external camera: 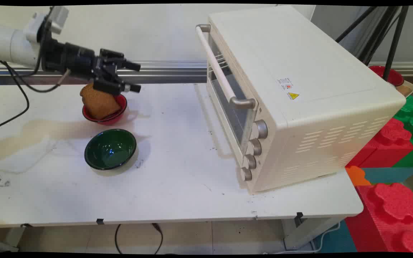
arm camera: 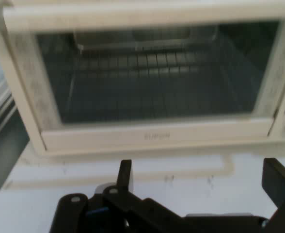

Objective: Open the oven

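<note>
The white arm reaches level from the left, its black two-finger pincer spread and empty, aimed at the cream toaster oven, above a brown bread slice in a red bowl on the white desk.

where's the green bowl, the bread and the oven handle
green bowl point(external camera: 110, 148), main view, inner bottom.
bread point(external camera: 99, 102), main view, its brown face, in the red bowl point(external camera: 120, 114).
oven handle point(external camera: 218, 68), main view, mid bar.

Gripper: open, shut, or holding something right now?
Gripper: open and empty, fingers spread wide, pointing at the toaster oven.
</note>
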### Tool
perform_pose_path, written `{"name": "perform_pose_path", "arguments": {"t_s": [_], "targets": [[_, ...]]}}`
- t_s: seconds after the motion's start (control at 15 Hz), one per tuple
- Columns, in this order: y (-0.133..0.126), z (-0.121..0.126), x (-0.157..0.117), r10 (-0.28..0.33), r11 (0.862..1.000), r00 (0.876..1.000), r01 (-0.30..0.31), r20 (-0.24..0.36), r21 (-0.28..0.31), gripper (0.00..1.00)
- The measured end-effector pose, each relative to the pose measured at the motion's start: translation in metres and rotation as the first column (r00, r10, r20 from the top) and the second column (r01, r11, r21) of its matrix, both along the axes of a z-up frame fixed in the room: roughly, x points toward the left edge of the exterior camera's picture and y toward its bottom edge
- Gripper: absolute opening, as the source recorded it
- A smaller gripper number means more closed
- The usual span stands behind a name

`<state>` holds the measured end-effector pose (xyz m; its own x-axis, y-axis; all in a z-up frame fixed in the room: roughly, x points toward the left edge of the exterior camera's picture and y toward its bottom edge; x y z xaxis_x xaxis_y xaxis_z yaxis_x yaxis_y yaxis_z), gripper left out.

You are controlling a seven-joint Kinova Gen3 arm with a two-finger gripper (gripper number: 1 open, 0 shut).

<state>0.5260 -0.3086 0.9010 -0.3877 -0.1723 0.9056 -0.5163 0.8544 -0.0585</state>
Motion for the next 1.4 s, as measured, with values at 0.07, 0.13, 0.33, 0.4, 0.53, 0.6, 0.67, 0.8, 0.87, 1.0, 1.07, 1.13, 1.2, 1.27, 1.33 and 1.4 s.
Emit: {"name": "perform_pose_path", "arguments": {"t_s": [0.07, 0.13, 0.33, 0.4, 0.53, 0.6, 0.67, 0.8, 0.87, 1.0, 1.07, 1.13, 1.2, 1.27, 1.33, 1.4], "targets": [[-0.001, 0.006, -0.003, 0.0, 1.0, 1.0, 0.0, -0.019, -0.008, 1.0], [-0.003, 0.011, -0.007, -0.001, 1.0, 0.999, 0.0, -0.037, -0.017, 1.0], [-0.012, 0.029, -0.022, -0.003, 0.999, 0.995, -0.001, -0.095, -0.047, 1.0], [-0.014, 0.032, -0.026, -0.004, 0.999, 0.995, -0.002, -0.105, -0.053, 1.0], [-0.021, 0.038, -0.038, -0.006, 0.998, 0.992, -0.002, -0.127, -0.065, 1.0], [-0.024, 0.041, -0.044, -0.008, 0.998, 0.991, -0.001, -0.136, -0.07, 1.0], [-0.03, 0.043, -0.052, -0.009, 0.997, 0.989, -0.002, -0.148, -0.077, 1.0], [-0.041, 0.047, -0.069, -0.012, 0.996, 0.986, -0.003, -0.166, -0.087, 1.0], [-0.044, 0.047, -0.074, -0.013, 0.996, 0.985, -0.003, -0.17, -0.089, 1.0], [-0.053, 0.048, -0.086, -0.014, 0.996, 0.984, -0.003, -0.178, -0.095, 1.0], [-0.058, 0.048, -0.094, -0.015, 0.995, 0.984, -0.003, -0.18, -0.097, 1.0], [-0.064, 0.047, -0.102, -0.016, 0.995, 0.983, -0.002, -0.182, -0.099, 1.0], [-0.07, 0.047, -0.109, -0.017, 0.995, 0.983, -0.001, -0.183, -0.101, 1.0], [-0.074, 0.047, -0.115, -0.02, 0.995, 0.983, 0.001, -0.182, -0.103, 1.0], [-0.077, 0.046, -0.118, -0.021, 0.995, 0.983, 0.002, -0.182, -0.105, 1.0], [-0.081, 0.046, -0.123, -0.023, 0.994, 0.983, 0.004, -0.18, -0.107, 1.0]]}}
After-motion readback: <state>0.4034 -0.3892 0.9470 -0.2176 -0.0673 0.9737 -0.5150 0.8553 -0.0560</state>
